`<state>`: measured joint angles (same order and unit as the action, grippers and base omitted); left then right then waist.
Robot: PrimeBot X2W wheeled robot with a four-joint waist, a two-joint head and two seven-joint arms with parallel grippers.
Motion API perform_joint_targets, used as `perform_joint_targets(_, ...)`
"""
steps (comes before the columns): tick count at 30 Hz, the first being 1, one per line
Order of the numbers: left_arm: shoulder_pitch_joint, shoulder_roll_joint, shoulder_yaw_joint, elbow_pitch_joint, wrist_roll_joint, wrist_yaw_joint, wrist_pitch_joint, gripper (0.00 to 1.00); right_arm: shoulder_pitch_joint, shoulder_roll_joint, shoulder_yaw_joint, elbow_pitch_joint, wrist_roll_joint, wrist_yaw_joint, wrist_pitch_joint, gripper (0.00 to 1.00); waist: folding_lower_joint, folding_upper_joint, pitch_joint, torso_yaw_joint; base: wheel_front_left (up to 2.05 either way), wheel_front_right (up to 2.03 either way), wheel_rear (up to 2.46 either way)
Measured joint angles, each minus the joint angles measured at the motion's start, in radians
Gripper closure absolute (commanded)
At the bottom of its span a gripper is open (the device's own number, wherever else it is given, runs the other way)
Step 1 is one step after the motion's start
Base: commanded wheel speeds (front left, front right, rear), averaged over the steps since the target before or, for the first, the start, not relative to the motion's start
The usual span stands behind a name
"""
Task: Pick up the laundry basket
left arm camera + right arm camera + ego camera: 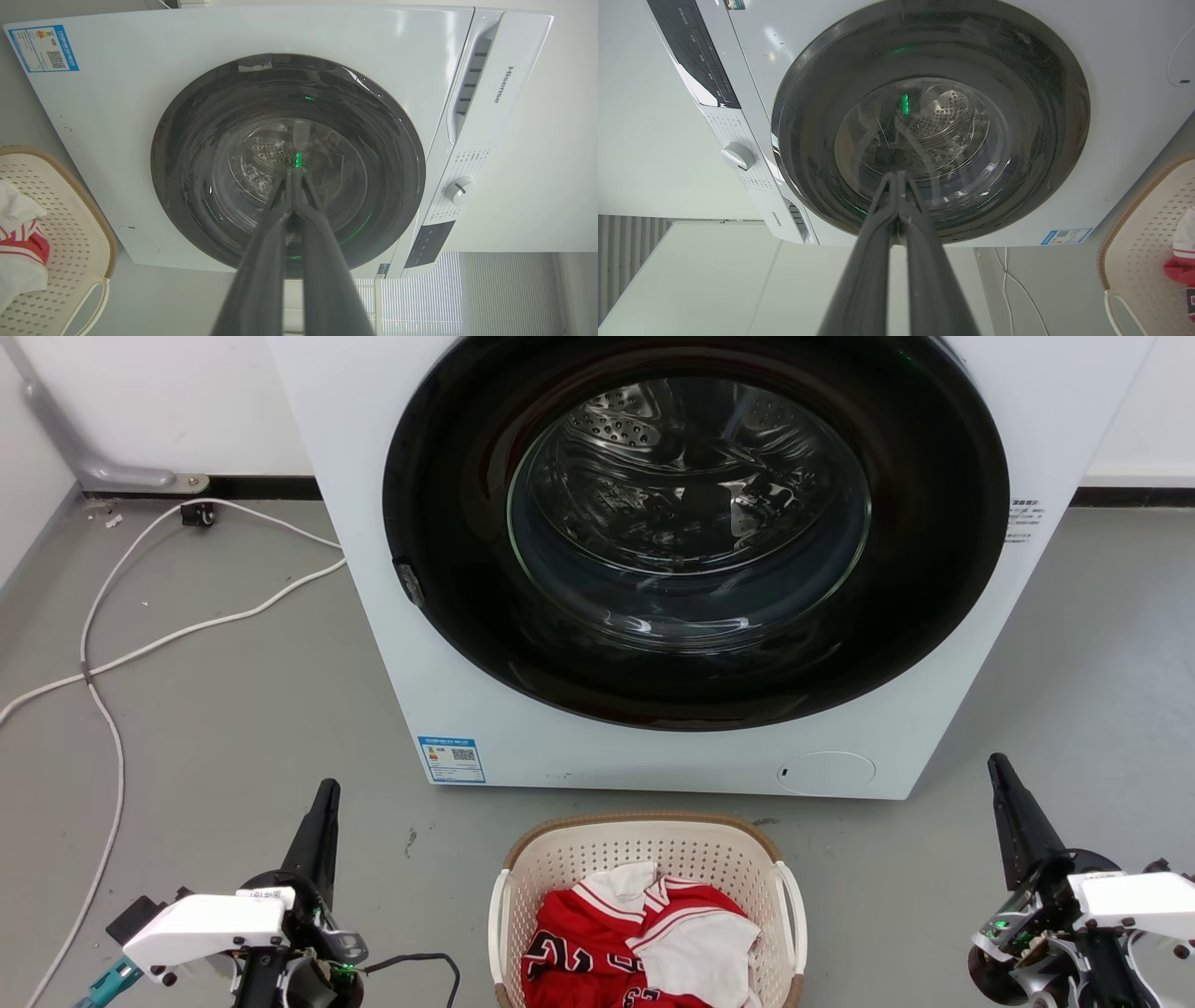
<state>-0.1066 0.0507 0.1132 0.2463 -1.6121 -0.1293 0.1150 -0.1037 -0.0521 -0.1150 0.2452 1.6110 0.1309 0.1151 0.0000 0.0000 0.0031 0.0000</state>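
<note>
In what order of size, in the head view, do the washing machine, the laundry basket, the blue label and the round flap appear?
1. washing machine
2. laundry basket, partly cut off by the bottom edge
3. round flap and blue label: about alike, so unranked

we see the laundry basket (644, 840) cut by the bottom edge, near side lost | red and white clothes (635, 943) hide its floor | washing machine (448, 709) top cut off at the upper edge | blue label (452, 759) print too small for us to read | both wrist views: basket runs off 1 side edge
</note>
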Motion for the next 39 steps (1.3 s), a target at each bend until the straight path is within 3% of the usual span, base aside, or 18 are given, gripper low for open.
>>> perform_joint_targets(39,0.0,0.0,0.0,0.0,0.0,0.0,0.0,1.0,0.0,0.0,0.0,0.0,0.0,0.0,0.0,1.0,0.0001,0.0,0.0,0.0,0.0,0.0,0.0)
